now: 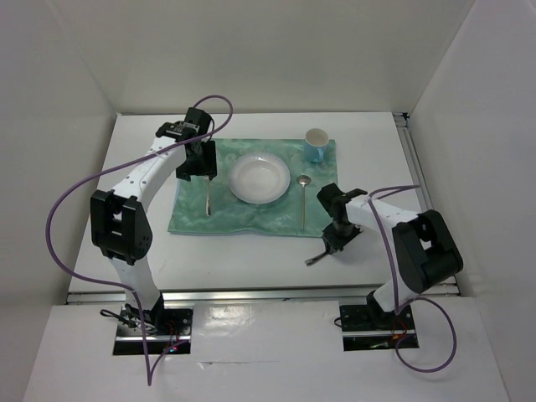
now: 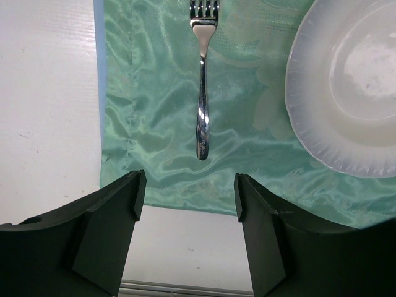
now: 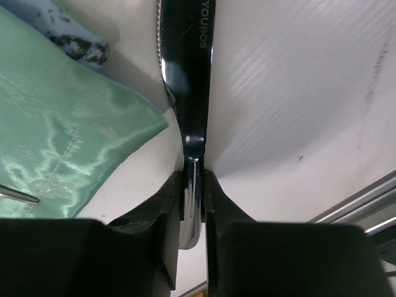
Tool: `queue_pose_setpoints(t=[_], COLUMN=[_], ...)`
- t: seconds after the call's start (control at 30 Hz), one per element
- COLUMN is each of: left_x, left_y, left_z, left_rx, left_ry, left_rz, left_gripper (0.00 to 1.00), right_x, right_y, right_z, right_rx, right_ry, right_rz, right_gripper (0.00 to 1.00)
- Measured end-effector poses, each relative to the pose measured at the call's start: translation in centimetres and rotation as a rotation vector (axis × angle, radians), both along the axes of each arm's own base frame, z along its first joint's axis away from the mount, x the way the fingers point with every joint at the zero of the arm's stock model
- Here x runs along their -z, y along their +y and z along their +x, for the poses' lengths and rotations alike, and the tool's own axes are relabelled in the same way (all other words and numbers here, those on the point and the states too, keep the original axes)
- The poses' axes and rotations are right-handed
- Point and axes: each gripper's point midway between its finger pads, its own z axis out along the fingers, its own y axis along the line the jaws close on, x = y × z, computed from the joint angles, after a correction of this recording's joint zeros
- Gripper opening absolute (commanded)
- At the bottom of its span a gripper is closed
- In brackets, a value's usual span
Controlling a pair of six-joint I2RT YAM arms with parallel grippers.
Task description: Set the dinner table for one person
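Top external view: on the dinner table (image 1: 251, 264), one plate (image 1: 258, 177) sits mid-mat (image 1: 243, 219), with one fork (image 1: 208, 199) to its left, one spoon (image 1: 303, 199) to its right and one cup (image 1: 315, 144) at its far right. My left gripper (image 2: 185, 192) hangs wide open near the fork's handle. My right gripper (image 3: 192, 185) pinches one knife (image 3: 185, 93) over bare table, nearer than the plate and to its right.

From above and behind, the top camera takes in the whole table (image 1: 251, 260); the left wrist camera looks down close over the left side of the mat (image 2: 154, 124), fork (image 2: 202, 105) and plate (image 2: 346, 93); the right wrist camera sits very near what seems a knife (image 3: 189, 93) at the mat's near right corner.
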Motion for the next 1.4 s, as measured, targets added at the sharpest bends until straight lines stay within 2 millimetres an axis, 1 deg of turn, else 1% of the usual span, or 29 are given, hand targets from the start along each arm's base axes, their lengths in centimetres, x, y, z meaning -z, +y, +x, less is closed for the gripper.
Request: queue_pose_setpoints(t=[0.17, 0.23, 0.33, 0.4, 0.5, 0.6, 0.7, 0.77, 0.83, 0.87, 0.97, 1.03, 1.07, 1.17, 1.27, 1.33, 1.37, 1.4], left_x=[0.0, 0.0, 0.0, 0.0, 0.0, 0.0, 0.0, 0.0, -0.1, -0.1, 0.0, 0.0, 0.0, 0.0, 0.0, -0.1, -0.1, -0.2], left_y=[0.0, 0.0, 0.0, 0.0, 0.0, 0.0, 0.0, 0.1, 0.1, 0.1, 0.1, 0.3, 0.3, 0.4, 0.6, 0.7, 0.7, 0.7], left_z=[0.0, 0.0, 0.0, 0.0, 0.0, 0.0, -0.1, 0.0, 0.0, 0.0, -0.2, -0.1, -0.2, -0.2, -0.2, -0.2, -0.2, -0.2], left_rx=[0.000, 0.000, 0.000, 0.000, 0.000, 0.000, 0.000, -0.001, -0.001, -0.001, -0.002, -0.005, -0.006, -0.007, -0.012, -0.014, -0.014, -0.015], left_ry=[0.000, 0.000, 0.001, 0.001, 0.001, 0.001, 0.002, 0.002, 0.000, 0.001, 0.006, 0.007, 0.008, 0.009, 0.012, 0.010, 0.009, 0.008], left_rz=[0.000, 0.000, 0.001, 0.001, 0.001, 0.001, 0.002, 0.003, 0.003, 0.004, 0.005, 0.005, 0.006, 0.007, 0.008, 0.008, 0.008, 0.008], left_gripper=[0.76, 0.76, 0.76, 0.76, 0.76, 0.76, 0.76, 0.76, 0.76, 0.76, 0.76, 0.76, 0.76, 0.76, 0.76, 0.76, 0.76, 0.76], right_x=[-0.2, -0.4, -1.2, -2.2, -4.2, -6.6, -8.7, -9.3, -9.3, -9.0, -7.4, -6.1, -5.1, -3.1, -2.0, -1.7, -1.8, -1.9], right_y=[-1.2, -2.1, -3.4, -3.9, -3.8, -2.9, -0.9, 0.4, 1.3, 1.7, 2.6, 2.9, 3.0, 2.6, 1.9, 1.6, 1.4, 1.4], right_z=[-0.8, -1.6, -2.3, -2.0, -0.2, 2.8, 6.8, 9.5, 11.4, 12.3, 14.4, 15.2, 15.7, 16.3, 16.6, 16.9, 17.2, 17.5], right_rx=[-0.001, -0.011, -0.056, -0.106, -0.214, -0.373, -0.554, -0.656, -0.744, -0.789, -0.884, -0.922, -0.942, -0.958, -0.954, -0.944, -0.936, -0.932], right_ry=[-0.010, 0.001, 0.008, -0.009, -0.060, -0.126, -0.192, -0.232, -0.240, -0.235, -0.206, -0.177, -0.156, -0.109, -0.083, -0.080, -0.086, -0.092], right_rz=[-0.042, -0.080, -0.135, -0.156, -0.171, -0.170, -0.150, -0.144, -0.143, -0.141, -0.142, -0.141, -0.135, -0.131, -0.122, -0.115, -0.115, -0.117], right_gripper=[0.17, 0.17, 0.17, 0.17, 0.17, 0.17, 0.17, 0.17, 0.17, 0.17, 0.17, 0.17, 0.17, 0.18, 0.28, 0.50, 0.58, 0.63])
